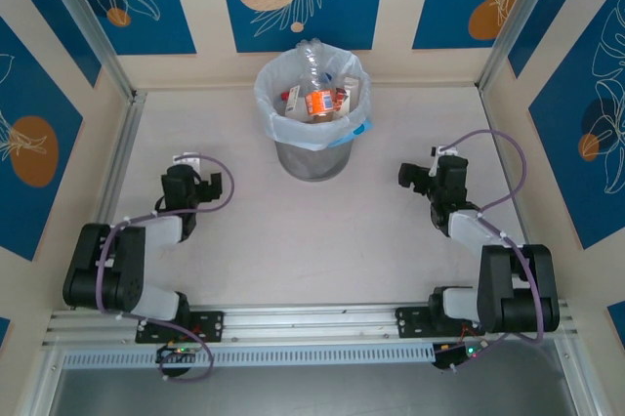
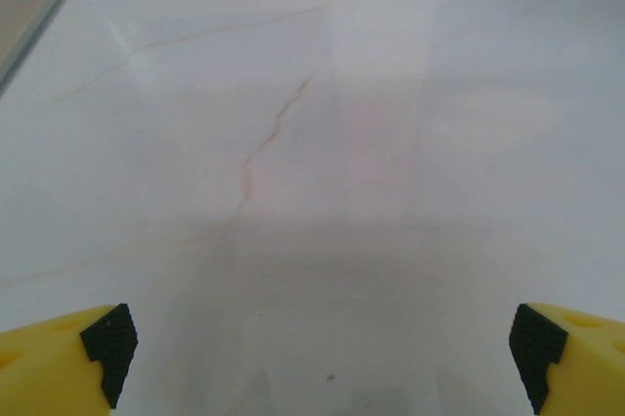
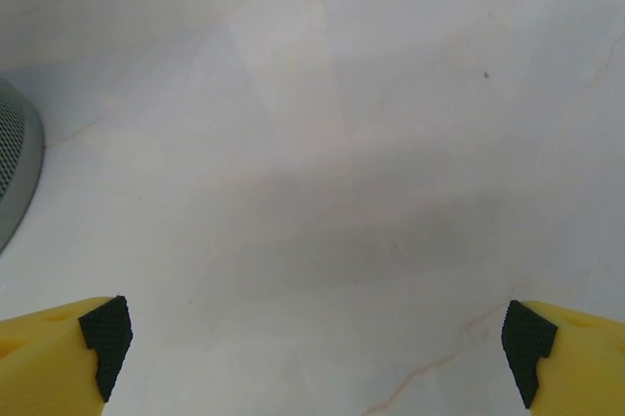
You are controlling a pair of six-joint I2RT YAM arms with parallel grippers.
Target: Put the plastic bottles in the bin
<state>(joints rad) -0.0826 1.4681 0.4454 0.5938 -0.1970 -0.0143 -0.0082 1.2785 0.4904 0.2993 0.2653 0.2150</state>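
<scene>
Looking down, I saw the plastic bottles (image 1: 318, 94), clear with orange labels I couldn't read, heaped inside the bin (image 1: 311, 160), a round grey mesh can. Flanking the bin, left gripper (image 2: 322, 353) and right gripper (image 3: 317, 338) gaped wide.

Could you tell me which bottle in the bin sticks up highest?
The orange-labelled bottle in the middle of the bin; its clear top rises above the rest, which lie lower.

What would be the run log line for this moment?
left gripper: open, empty | right gripper: open, empty | plastic bottles: inside bin | bin: upright
</scene>
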